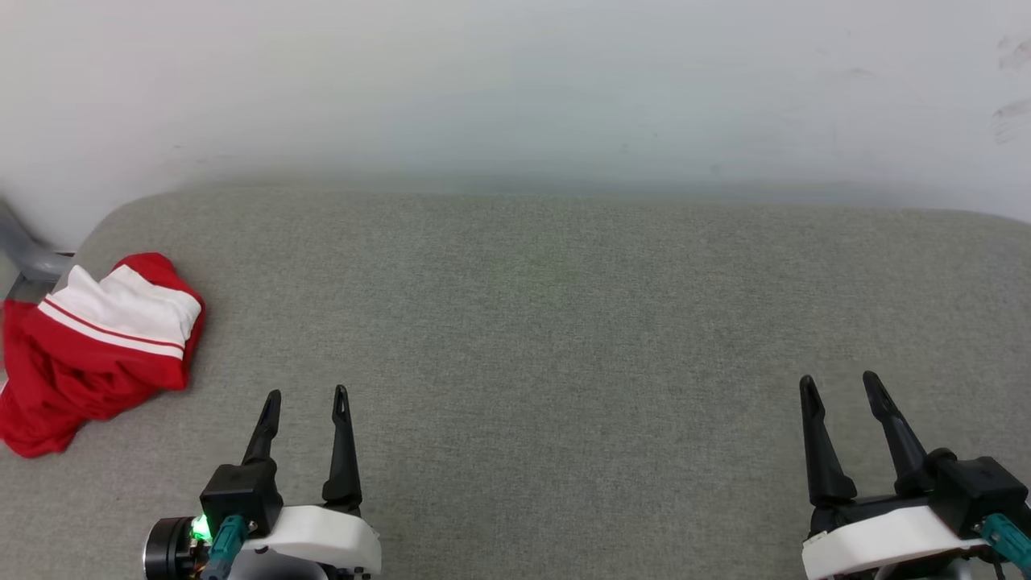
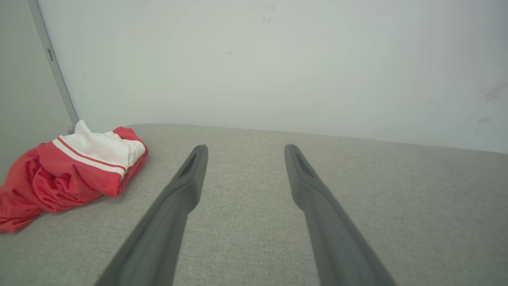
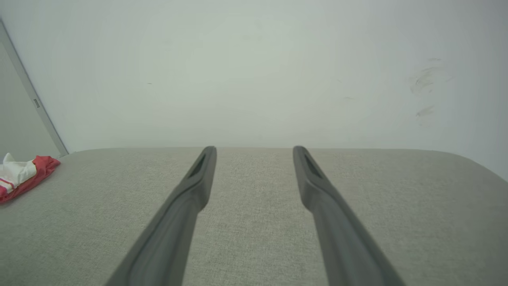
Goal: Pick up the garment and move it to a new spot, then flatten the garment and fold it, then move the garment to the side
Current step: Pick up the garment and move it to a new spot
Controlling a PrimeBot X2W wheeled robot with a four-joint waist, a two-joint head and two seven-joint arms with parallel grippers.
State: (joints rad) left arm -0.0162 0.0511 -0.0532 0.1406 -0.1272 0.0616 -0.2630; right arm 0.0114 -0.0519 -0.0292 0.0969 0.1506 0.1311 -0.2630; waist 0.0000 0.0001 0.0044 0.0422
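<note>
Garment: the crumpled red thin-fabric garment [image 1: 97, 354] [image 2: 75, 171] [image 3: 24, 174] with a white, red-striped panel is lying bunched at the far left edge of the desk.
Desk: the grey fabric-covered desk [image 1: 564, 322] is running up to a pale wall [image 1: 515, 80].
Left arm: the left tool [image 1: 306, 395] [image 2: 244, 149], with long dark fingers, is standing open and gripping nothing, near the garment but apart from it.
Right arm: the right tool [image 1: 838, 379] [image 3: 254, 149] is standing open too, gripping nothing, well apart from the garment.
</note>
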